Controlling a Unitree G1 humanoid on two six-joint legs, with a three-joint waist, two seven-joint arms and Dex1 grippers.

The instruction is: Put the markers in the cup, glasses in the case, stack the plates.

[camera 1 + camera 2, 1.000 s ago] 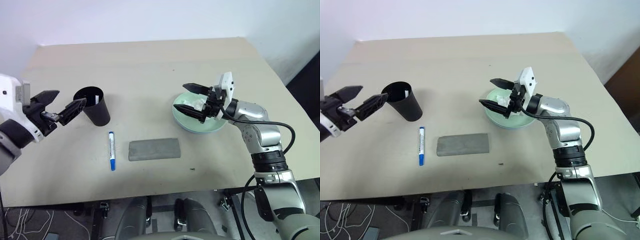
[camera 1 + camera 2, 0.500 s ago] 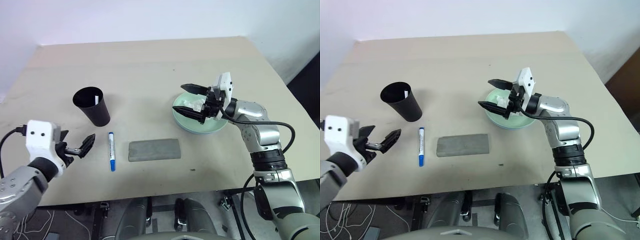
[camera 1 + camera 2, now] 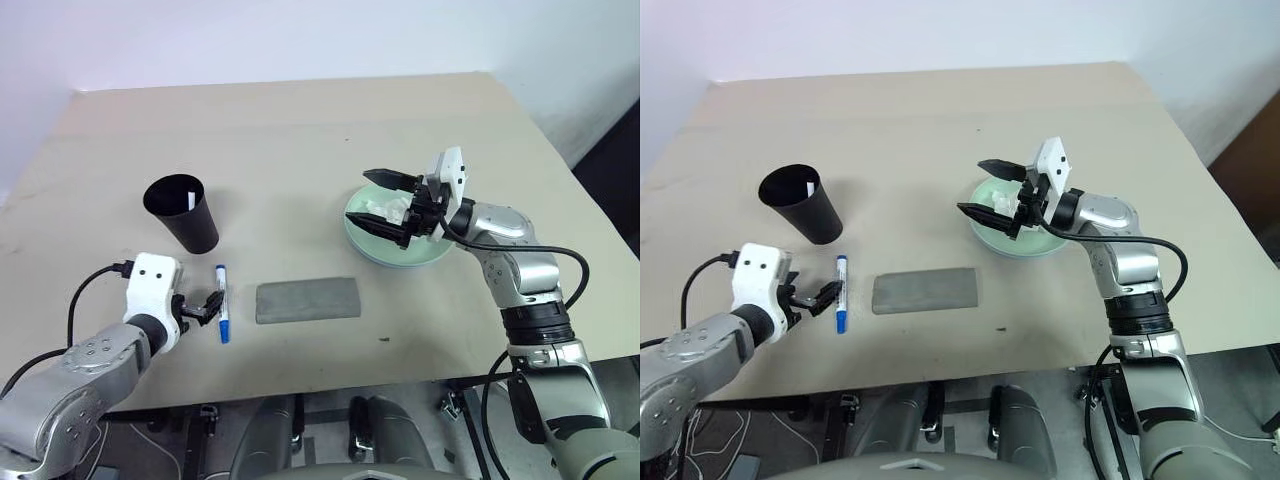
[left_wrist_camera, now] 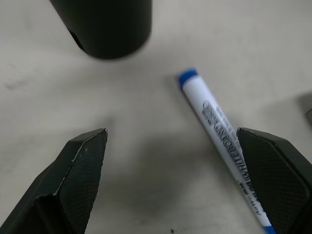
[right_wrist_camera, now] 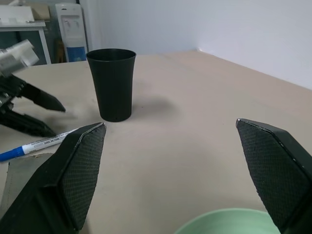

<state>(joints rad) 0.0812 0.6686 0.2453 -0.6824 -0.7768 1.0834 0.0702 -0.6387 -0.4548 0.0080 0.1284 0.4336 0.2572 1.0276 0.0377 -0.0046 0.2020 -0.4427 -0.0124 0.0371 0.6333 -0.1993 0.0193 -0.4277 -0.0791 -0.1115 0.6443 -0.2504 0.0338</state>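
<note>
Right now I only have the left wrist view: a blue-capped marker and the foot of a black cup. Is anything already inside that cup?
Observer: Yes. A slim white thing stands inside the cup, leaning against its rim.
Operator: And where is the right claw?
Observer: The right claw hangs open over the mint green plate, just above a crumpled white tissue lying on it.
</note>
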